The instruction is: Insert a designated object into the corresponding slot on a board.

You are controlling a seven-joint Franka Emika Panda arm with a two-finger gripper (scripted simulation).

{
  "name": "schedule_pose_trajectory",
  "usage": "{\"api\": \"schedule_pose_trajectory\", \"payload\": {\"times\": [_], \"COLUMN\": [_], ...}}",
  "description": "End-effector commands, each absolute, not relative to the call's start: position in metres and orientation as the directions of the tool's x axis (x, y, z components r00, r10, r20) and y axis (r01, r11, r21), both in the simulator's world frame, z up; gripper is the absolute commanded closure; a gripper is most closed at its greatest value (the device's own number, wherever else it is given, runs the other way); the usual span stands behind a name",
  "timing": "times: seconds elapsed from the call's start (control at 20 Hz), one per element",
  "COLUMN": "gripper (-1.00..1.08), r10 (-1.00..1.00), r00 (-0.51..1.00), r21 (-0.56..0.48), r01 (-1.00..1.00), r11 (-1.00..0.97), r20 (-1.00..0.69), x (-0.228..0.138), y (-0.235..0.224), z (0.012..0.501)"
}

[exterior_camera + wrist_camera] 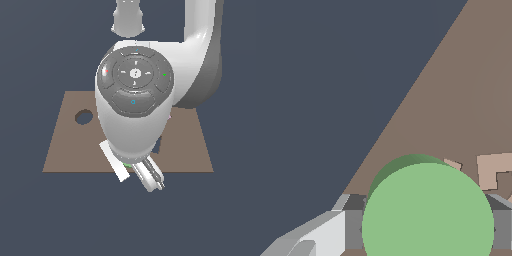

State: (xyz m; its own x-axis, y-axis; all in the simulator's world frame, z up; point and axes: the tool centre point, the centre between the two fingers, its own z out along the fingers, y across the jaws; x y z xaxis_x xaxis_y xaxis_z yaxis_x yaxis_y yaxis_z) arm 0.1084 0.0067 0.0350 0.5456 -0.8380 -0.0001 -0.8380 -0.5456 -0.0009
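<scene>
My end effector is clamped on the green disc. In the wrist view the disc fills the gap between the two grey fingers, one on each side and touching its rim, so I have hold of it. The disc looks flat-faced and round with a darker green edge showing along one side.

In the exterior view my arm covers most of the middle of the board. Only a sliver of green shows under my wrist, right at the board's near edge, about mid-way along it. The finger tips stick out past that near edge over the dark floor.

The round hole is open and uncovered, near the board's far corner on the exterior view's left. Disc and hole are well apart. A dark patch peeks out just beside my wrist on the exterior view's right; cannot tell its full shape.

In the wrist view the board's brown surface runs diagonally, with a pale pink piece and another small pinkish bit lying on it just beside the disc's rim. Cannot tell if they touch the disc. Cannot tell whether the disc rests on the board or is lifted off it.
</scene>
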Motion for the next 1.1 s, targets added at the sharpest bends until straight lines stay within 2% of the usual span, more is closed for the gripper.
{"api": "schedule_pose_trajectory", "payload": {"times": [0.0,0.55,1.05], "gripper": [1.08,1.08,1.08], "r10": [-0.885,-0.999,-0.977], "r00": [0.466,0.047,-0.215], "r21": [-0.002,-0.002,-0.001], "r01": [-0.885,-0.999,-0.977], "r11": [-0.466,-0.047,0.215], "r20": [0.0,0.0,-0.001], "x": [0.102,0.042,-0.013], "y": [-0.015,-0.106,-0.145], "z": [0.036,0.039,0.04]}}
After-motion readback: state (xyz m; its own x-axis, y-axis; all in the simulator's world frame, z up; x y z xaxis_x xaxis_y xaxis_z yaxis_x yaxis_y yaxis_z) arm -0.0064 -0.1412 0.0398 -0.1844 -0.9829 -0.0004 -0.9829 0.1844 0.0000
